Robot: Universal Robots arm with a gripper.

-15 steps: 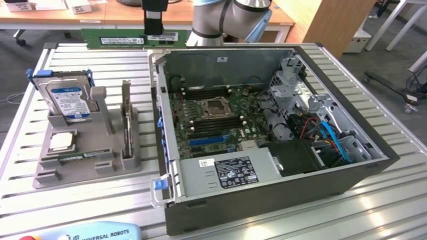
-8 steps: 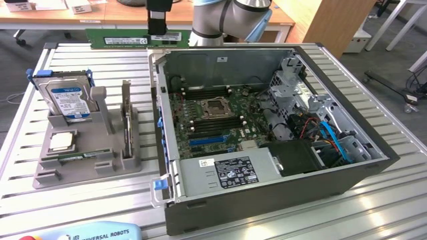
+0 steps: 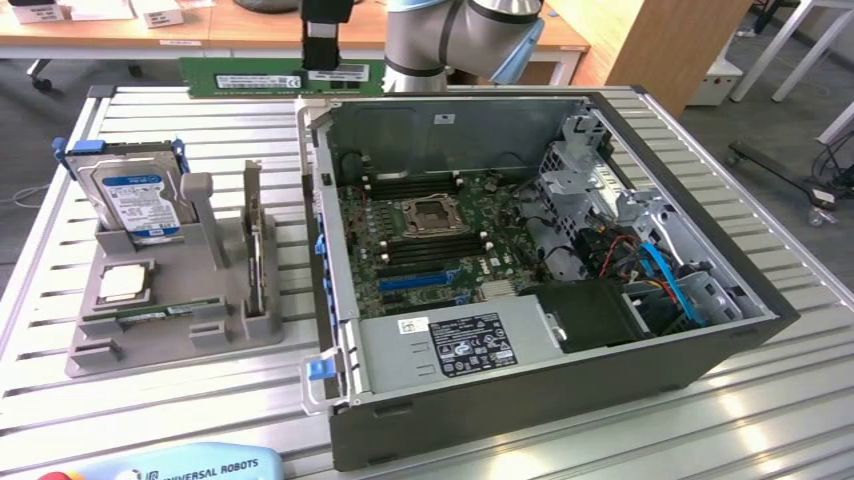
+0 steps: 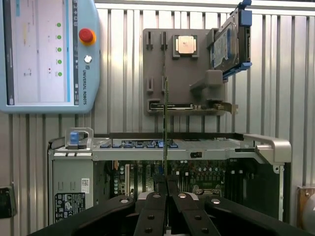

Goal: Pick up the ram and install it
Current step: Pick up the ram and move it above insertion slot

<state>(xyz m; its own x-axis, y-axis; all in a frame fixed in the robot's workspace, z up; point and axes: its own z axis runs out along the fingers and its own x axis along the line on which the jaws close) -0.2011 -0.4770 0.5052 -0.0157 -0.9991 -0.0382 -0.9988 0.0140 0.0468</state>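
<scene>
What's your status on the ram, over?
Gripper shut on ram. Ram aloft by the computer case, not installed. Memory slots unobstructed.

The computer case point(image 3: 534, 400) stands open upward, so I have a free way down to the motherboard point(image 3: 400, 262). Around the processor socket point(image 3: 434, 215) the board is low and flat. At the exterior view's right the drive cage point(image 3: 587, 170) and loose cables point(image 3: 661, 275) rise high, and the power supply point(image 3: 454, 345) fills the near end. The gripper point(image 3: 320, 62) clamps the ram point(image 3: 254, 78) high above the case, over its edge on the holder's side. The grey holder point(image 3: 174, 320) stands apart from the case.
</scene>
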